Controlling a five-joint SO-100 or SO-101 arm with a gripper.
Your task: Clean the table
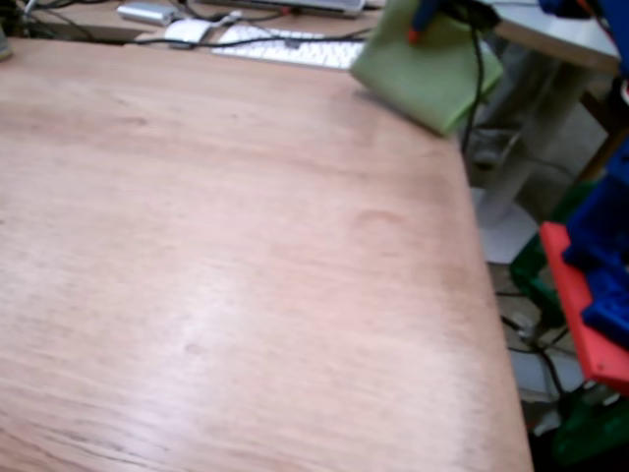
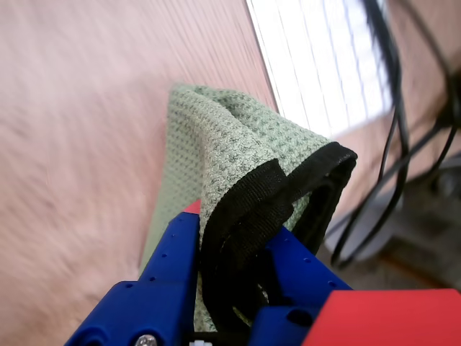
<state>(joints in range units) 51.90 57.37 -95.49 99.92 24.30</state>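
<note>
The fixed view stands high over the table (image 1: 226, 265), tilted down across the wood toward its far edge at twelve o'clock, where a keyboard (image 1: 290, 47) lies. The wrist view sits close behind the blue gripper (image 2: 238, 245), looking along it at a green cloth (image 2: 230, 151). Both share that cloth (image 1: 428, 69), which the fixed view shows at one o'clock, plus the keyboard (image 2: 324, 65) and tabletop (image 2: 79, 130).
</note>
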